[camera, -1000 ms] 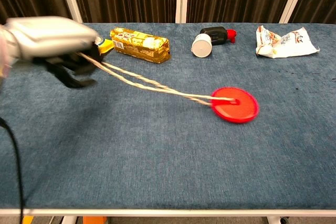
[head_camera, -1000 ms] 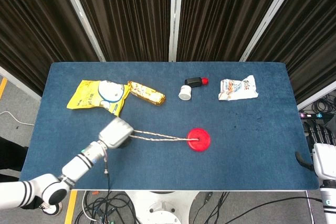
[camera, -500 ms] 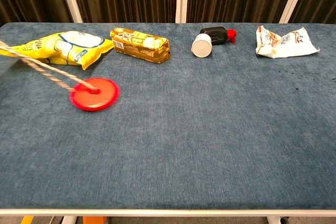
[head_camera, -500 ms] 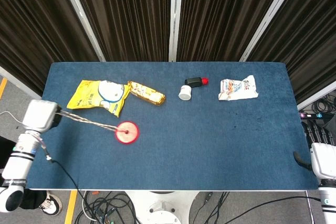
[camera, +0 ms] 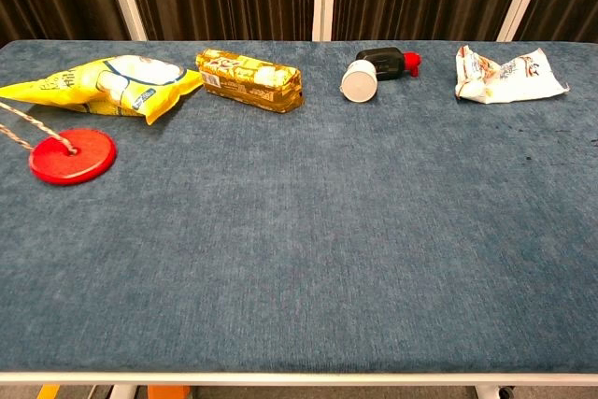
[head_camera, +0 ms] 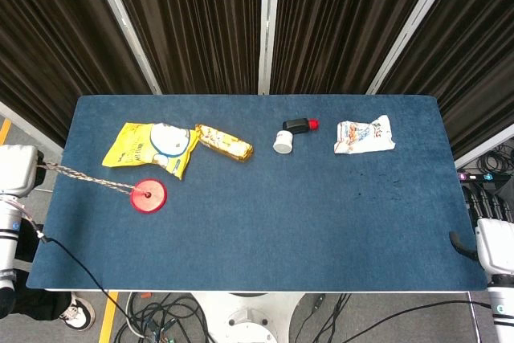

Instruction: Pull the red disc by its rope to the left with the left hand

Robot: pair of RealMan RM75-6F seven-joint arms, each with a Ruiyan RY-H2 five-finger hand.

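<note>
The red disc (head_camera: 148,197) lies flat on the blue table, near its left edge, just below the yellow bag; the chest view shows the disc (camera: 72,156) at far left. A braided rope (head_camera: 84,177) runs taut from the disc's centre leftward past the table edge to my left hand (head_camera: 18,171), which holds the rope's end off the table at the frame's left border. The rope (camera: 23,128) leaves the chest view at the left; that hand is outside it. My right hand (head_camera: 496,238) hangs beside the table's right front corner, holding nothing; how its fingers lie is unclear.
A yellow snack bag (head_camera: 151,147) and a golden wrapped pack (head_camera: 224,142) lie at the back left. A red-capped black bottle (head_camera: 292,131) lies on its side mid-back. A crumpled white packet (head_camera: 365,135) sits at the back right. Cables hang below the front edge.
My left hand swept left, past the table's edge, dragging the red disc by its rope from the table's middle to near the left edge. The right hand has not moved.
</note>
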